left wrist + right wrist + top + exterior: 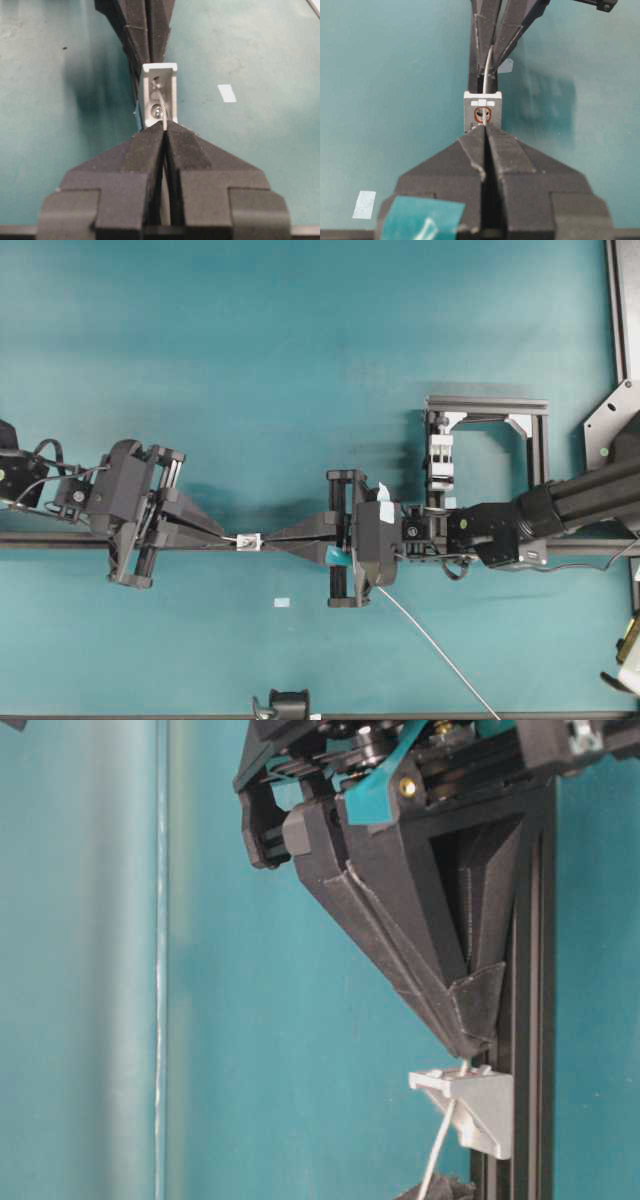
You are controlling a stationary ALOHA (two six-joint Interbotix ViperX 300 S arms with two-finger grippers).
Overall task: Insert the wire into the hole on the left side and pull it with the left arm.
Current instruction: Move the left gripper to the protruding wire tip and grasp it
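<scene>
Your left claw (164,131) is clamped on the wire (161,102) just beside the small block (248,541) on the black rail (40,539); the wire runs out of the hole (482,114) straight into its tips. Your right claw (484,129) is closed too, tips against the block's opp. face, pinching the wire there. Wire slack trails from the right claw across the teal desk (300,360) toward its near edge.

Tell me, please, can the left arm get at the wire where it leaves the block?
Probably yes: the left arm's fingers already look shut on the wire just past the block, nothing between.
</scene>
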